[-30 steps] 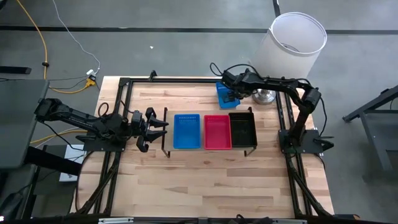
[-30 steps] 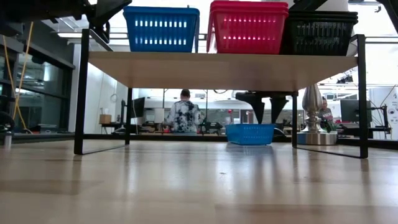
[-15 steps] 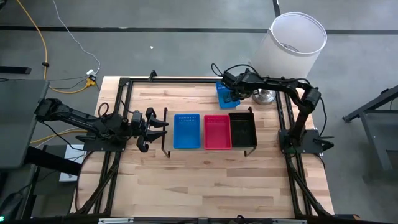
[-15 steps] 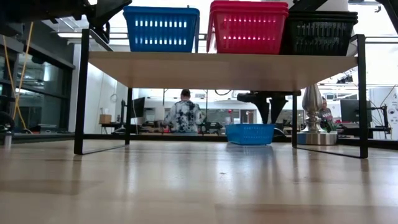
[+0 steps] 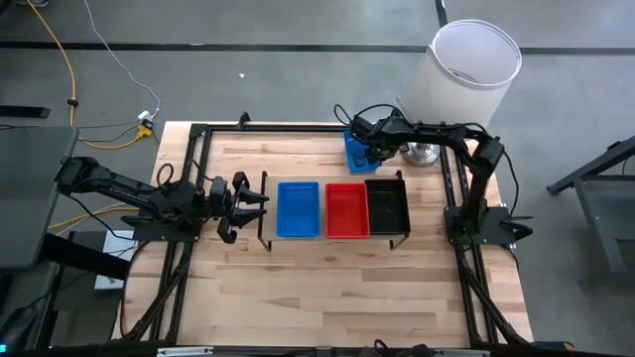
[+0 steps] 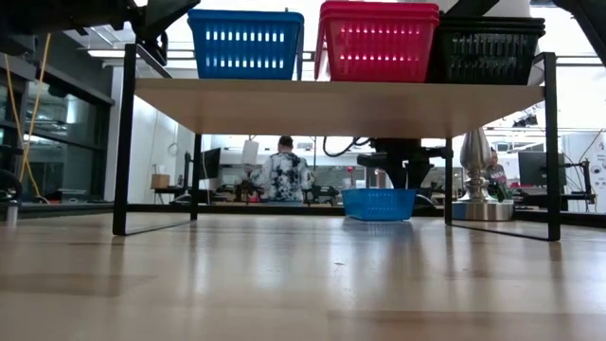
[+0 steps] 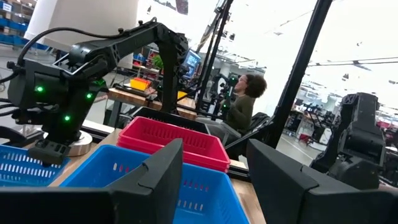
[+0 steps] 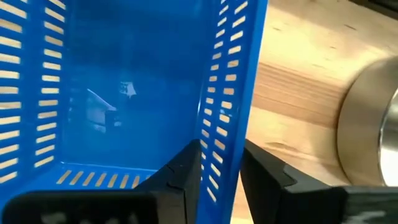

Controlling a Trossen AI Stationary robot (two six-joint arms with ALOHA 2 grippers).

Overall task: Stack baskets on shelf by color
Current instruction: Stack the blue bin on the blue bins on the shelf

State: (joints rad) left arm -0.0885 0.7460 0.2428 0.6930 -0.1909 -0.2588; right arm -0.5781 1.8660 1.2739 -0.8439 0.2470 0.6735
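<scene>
Right wrist view: the right gripper is closing on the loose blue basket's thin wall near the table's far edge; it could slip. Left gripper waits, fingers apart.

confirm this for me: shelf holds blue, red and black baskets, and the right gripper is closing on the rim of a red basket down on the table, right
Not quite. The basket that the right gripper is closing on is blue, not red; the right wrist view shows its fingers either side of the blue wall. The rest stands: the shelf carries the blue stack, red stack and black stack, and this basket sits on the table.
</scene>
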